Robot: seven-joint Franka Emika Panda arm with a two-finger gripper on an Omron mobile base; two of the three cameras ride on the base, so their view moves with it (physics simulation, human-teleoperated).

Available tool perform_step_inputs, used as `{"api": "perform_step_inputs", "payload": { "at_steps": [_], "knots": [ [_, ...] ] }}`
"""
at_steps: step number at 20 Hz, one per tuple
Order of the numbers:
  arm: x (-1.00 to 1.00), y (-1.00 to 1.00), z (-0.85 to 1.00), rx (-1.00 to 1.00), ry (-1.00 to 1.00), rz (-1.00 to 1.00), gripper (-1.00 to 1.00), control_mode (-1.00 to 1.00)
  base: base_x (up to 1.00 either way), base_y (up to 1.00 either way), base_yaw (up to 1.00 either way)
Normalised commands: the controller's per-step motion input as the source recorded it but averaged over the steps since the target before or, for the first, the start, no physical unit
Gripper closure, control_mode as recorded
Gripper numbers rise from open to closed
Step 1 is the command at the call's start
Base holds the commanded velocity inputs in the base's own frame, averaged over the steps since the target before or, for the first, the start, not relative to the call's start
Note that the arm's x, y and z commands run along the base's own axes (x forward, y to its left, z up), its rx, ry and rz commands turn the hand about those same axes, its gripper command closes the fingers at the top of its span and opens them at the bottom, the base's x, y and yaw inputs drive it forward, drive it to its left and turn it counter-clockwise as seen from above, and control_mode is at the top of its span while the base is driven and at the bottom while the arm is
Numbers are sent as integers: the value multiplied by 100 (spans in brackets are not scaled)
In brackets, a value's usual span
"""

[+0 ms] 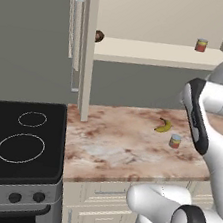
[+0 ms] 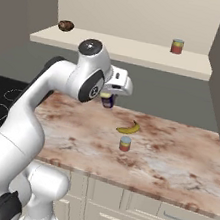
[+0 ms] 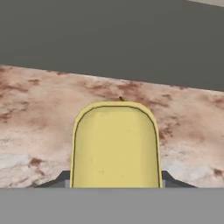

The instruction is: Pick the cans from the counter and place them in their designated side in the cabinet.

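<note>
A: Any writing on the labels?

B: None I can read. My claw point(image 2: 107, 100) is closed on the dark blue can point(image 2: 108, 101), lifted above the tabletop point(image 2: 175, 158); its plain yellow lid point(image 3: 115, 146) faces the hand camera.

A: The other one?

B: The red-orange can point(image 2: 125, 144) stands on the tabletop just beside the banana point(image 2: 128, 128). A red can point(image 2: 177, 46) sits on the cabinet shelf point(image 2: 127, 50).

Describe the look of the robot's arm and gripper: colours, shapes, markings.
The arm is glossy white, built of rounded tubular links with dark grey to black joint rings and round caps. The gripper has a boxy white hand with small dark jaws. No cables or markings show.
</note>
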Motion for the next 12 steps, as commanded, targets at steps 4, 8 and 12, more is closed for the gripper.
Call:
{"api": "perform_step_inputs", "payload": {
  "at_steps": [4, 8, 12],
  "knots": [
    [0, -3, 19, 0, -7, 0, 100, -100, 0, 0, 0],
    [0, -4, 19, 0, -8, 0, 100, -100, 0, 0, 0],
    [0, -15, 21, 0, -4, 0, 100, -100, 0, 0, 0]
  ]
}}
